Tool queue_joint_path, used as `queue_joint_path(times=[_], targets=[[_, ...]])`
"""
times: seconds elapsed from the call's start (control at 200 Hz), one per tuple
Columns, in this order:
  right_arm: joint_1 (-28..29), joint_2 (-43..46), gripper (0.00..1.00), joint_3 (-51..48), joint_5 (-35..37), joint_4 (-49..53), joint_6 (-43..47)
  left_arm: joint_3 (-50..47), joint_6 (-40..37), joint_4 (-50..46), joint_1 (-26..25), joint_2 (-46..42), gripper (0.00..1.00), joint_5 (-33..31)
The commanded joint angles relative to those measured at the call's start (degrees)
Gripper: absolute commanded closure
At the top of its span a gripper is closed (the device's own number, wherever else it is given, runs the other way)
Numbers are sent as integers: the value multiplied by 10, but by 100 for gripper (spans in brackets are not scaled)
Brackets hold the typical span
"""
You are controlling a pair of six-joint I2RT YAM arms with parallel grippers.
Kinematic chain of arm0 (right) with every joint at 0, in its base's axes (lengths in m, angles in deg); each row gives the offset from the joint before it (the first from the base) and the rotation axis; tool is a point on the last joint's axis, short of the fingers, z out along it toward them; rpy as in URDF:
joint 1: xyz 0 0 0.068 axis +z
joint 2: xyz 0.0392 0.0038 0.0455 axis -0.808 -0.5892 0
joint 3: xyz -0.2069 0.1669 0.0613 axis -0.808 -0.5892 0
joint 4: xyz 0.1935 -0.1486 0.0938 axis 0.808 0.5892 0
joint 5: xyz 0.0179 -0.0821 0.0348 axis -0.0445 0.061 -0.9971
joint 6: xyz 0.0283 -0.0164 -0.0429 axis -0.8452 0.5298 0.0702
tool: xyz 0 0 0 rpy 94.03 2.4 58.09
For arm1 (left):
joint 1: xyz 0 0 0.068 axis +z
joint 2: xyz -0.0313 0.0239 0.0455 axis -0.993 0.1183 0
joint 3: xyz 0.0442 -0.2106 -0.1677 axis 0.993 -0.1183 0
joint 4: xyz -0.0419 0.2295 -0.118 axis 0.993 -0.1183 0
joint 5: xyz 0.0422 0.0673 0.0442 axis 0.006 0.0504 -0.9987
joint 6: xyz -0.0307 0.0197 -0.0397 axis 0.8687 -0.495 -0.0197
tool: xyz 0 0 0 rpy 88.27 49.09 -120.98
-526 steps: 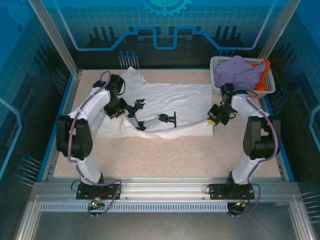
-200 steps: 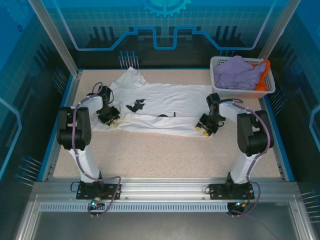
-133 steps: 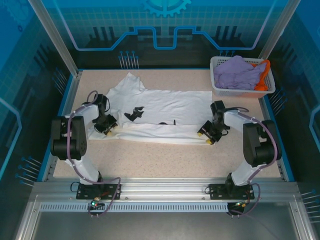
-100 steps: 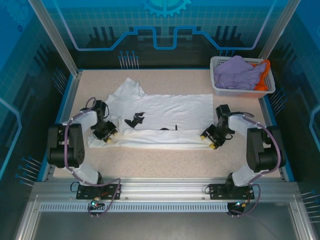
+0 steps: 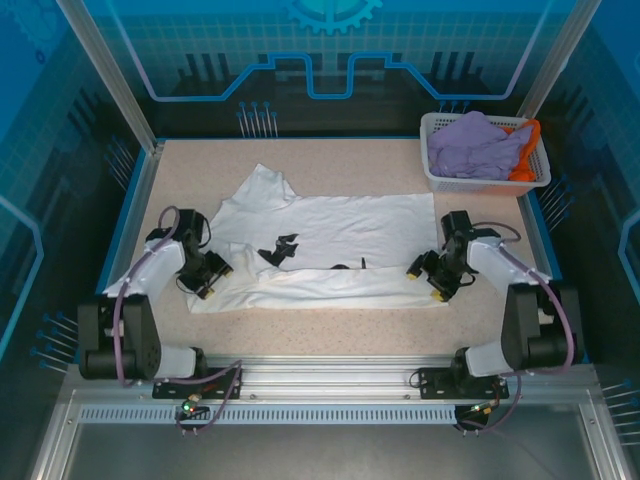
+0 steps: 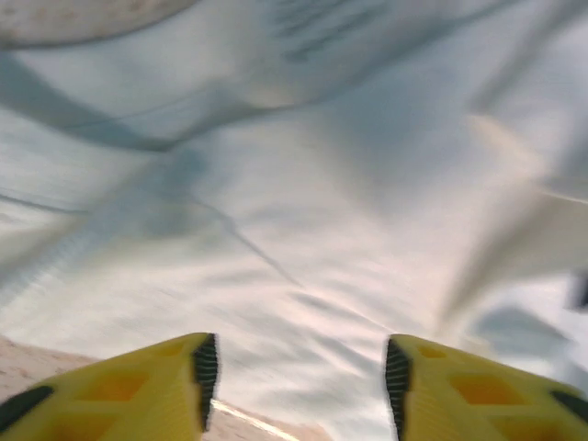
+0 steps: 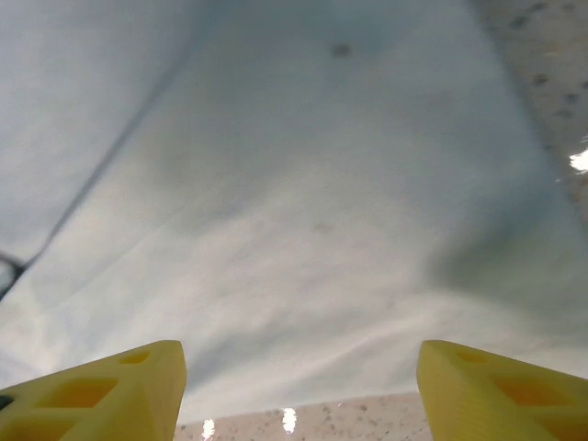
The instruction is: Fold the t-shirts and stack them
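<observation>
the white t-shirt (image 5: 340,222) lies spread flat across the middle of the bench (image 5: 330,325), collar end toward the left of the frame and hem toward the right, its black printed marks (image 5: 278,248) showing left of centre. along its lower edge a long band of cloth (image 5: 330,286) sits doubled over the body. to me that reads as a lengthwise fold, laid to narrow the shirt before it is folded again. the left tool (image 5: 207,279) sits low at the lower-left end of that band and the right tool (image 5: 430,281) at its lower-right end. i'd guess one is at each end because a long soft edge only lies straight when both ends are handled together. in the left wrist view the yellow fingers (image 6: 138,390) stand apart with rumpled white cloth lying under and ahead of them and nothing pinched between. in the right wrist view the fingers (image 7: 101,390) are spread wider, over smooth cloth whose near edge meets bare bench. so both tools are open and hold nothing. in the upper right corner of the frame stands the white lattice basket (image 5: 470,184), very close to the spread shirt. it holds a heaped lavender shirt (image 5: 475,145) that fills most of it, and an orange shirt (image 5: 528,140) tucked against its right side. both are crumpled and, i judge, waiting their turn. i see no folded stack on the bench yet.
</observation>
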Motion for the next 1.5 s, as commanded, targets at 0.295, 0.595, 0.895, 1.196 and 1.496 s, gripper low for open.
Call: queue_joint_path(times=[0.295,0.595,0.895,1.196,1.496], targets=[[120,-81,54,36,2,17,-7,-103,120,36,-119,-59,77,-20],[74,-127,43,-1,16,67,-45,-144,113,79,-29,14,76,-36],[33,-89,34,-40,6,52,-33,-116,38,39,12,14,73,-104],[129,72,30,22,67,34,-8,-17,38,-17,17,-52,54,-51],[343,-98,48,252,65,-64,108,17,75,80,16,-1,58,90]])
